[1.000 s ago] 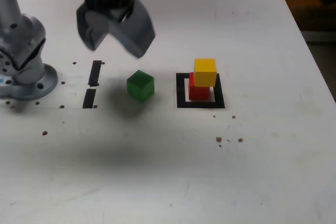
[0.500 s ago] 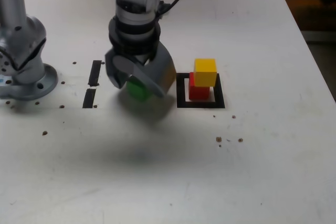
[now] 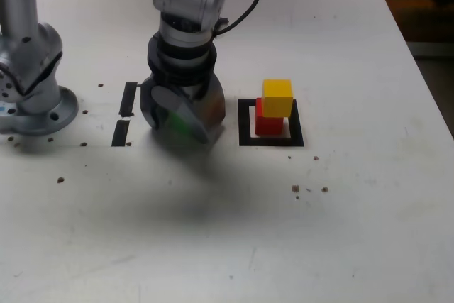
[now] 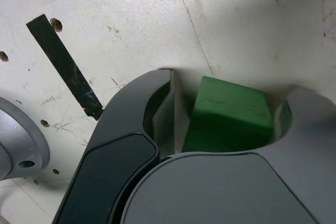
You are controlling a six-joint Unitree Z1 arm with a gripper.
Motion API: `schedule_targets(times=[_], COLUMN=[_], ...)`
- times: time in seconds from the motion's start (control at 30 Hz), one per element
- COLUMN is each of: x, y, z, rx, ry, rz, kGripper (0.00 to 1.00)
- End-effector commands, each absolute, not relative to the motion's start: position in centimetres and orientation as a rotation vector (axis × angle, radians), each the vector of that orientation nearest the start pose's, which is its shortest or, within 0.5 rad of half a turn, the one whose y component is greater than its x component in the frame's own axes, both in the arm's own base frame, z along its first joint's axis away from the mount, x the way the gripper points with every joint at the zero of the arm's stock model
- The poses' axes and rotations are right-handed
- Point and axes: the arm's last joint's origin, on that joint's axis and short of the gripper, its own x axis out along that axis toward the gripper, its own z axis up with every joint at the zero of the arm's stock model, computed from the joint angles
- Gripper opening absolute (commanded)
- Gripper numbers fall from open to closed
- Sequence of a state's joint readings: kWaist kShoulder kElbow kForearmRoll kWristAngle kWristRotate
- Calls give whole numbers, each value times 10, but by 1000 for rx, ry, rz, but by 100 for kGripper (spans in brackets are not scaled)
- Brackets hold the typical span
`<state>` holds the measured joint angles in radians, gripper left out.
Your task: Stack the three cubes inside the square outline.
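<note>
The gripper [image 3: 182, 118] stands low on the tabletop [image 3: 213, 232], jaws straddling the green cube [image 4: 228, 115]; a gap on one side shows they are not yet clamped. If they close off-centre, the cube could twist or skid. Just beside it on the exterior view's right, the yellow cube [image 3: 277, 97] sits skewed on the red cube [image 3: 268, 123] inside the square outline [image 3: 245, 124]; a careless placement could topple that pair.

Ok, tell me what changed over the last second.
The gripper came down from above the table and now straddles the green cube, its jaws narrowing around it; a firm hold cannot be told yet. The yellow cube stayed on the red cube inside the square outline.
</note>
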<state>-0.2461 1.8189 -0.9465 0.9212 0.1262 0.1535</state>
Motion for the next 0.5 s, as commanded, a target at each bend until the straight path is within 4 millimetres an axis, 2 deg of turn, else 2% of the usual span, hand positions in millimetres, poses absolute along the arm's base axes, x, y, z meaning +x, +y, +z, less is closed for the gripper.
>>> schedule_targets(times=[0.0, 0.1, 0.23, 0.47], x=[238, 237, 236, 234], y=[-54, -54, -53, -50], z=[199, 203, 213, 248], rx=[444, 448, 459, 482], ry=[1765, 1781, 1811, 1869], rz=[-224, -222, -206, -156], kGripper=[18, 12, 10, 10])
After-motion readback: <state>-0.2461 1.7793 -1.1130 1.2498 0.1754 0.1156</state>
